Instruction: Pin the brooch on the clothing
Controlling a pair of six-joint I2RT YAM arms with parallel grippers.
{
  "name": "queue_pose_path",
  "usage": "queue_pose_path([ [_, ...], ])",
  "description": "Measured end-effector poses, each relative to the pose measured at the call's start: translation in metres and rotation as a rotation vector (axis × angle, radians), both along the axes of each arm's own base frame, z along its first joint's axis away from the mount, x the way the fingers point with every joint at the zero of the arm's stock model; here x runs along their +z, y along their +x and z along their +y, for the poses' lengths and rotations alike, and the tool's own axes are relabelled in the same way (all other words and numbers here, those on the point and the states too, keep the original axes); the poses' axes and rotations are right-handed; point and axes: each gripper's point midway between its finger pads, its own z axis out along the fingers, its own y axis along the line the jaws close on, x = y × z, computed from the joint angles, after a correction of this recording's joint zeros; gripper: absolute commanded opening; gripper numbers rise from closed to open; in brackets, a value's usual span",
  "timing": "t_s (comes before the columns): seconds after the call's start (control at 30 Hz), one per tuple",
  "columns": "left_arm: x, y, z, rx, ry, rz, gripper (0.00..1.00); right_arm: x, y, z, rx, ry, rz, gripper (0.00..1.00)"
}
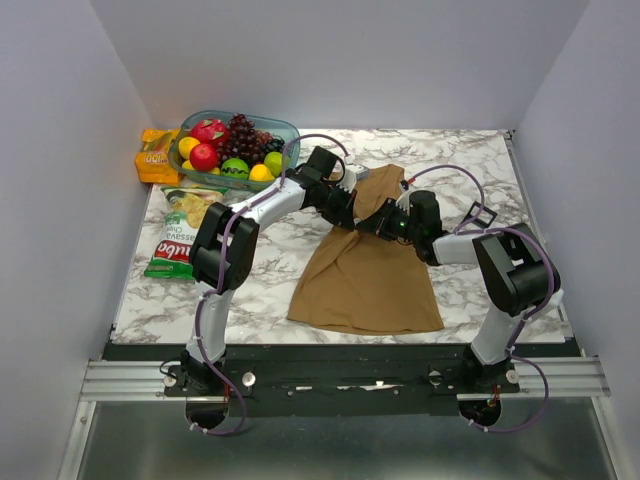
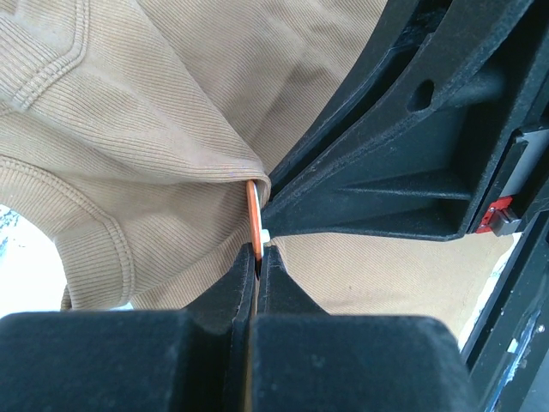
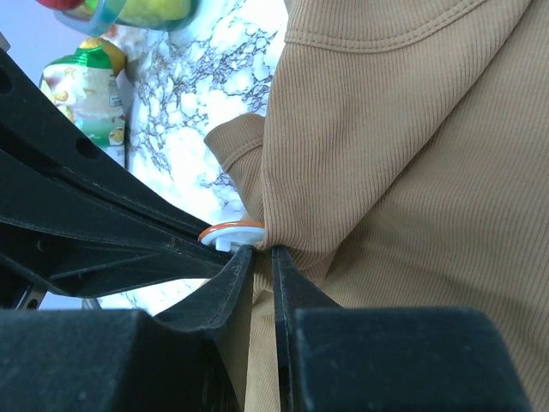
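The tan-brown tank top (image 1: 365, 275) lies in the middle of the marble table, its upper part lifted and bunched between both grippers. My left gripper (image 1: 360, 217) is shut on the brooch (image 2: 255, 221), seen edge-on as a thin orange-rimmed disc pressed against a fabric fold (image 2: 171, 146). My right gripper (image 1: 380, 223) is shut on a fold of the top (image 3: 360, 172), tip to tip with the left one. In the right wrist view the brooch (image 3: 232, 233) shows a white back and an orange rim, touching the cloth. Its front face is hidden.
A fruit bowl (image 1: 237, 145) stands at the back left, with an orange packet (image 1: 157, 155) beside it. A green-and-white chips bag (image 1: 180, 232) lies left of the left arm. A small black frame (image 1: 481, 214) sits right of the top.
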Motion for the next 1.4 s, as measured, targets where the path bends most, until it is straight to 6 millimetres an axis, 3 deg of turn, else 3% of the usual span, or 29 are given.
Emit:
queue_pose_path([
  [1.3, -0.0013, 0.0054, -0.0001, 0.090, 0.008, 0.058, 0.00, 0.0004, 0.0010, -0.0040, -0.014, 0.010, -0.015, 0.22],
  [1.4, -0.0022, 0.0058, 0.0004, 0.095, 0.008, 0.064, 0.00, 0.0002, 0.0002, -0.0043, -0.014, 0.009, -0.015, 0.25],
])
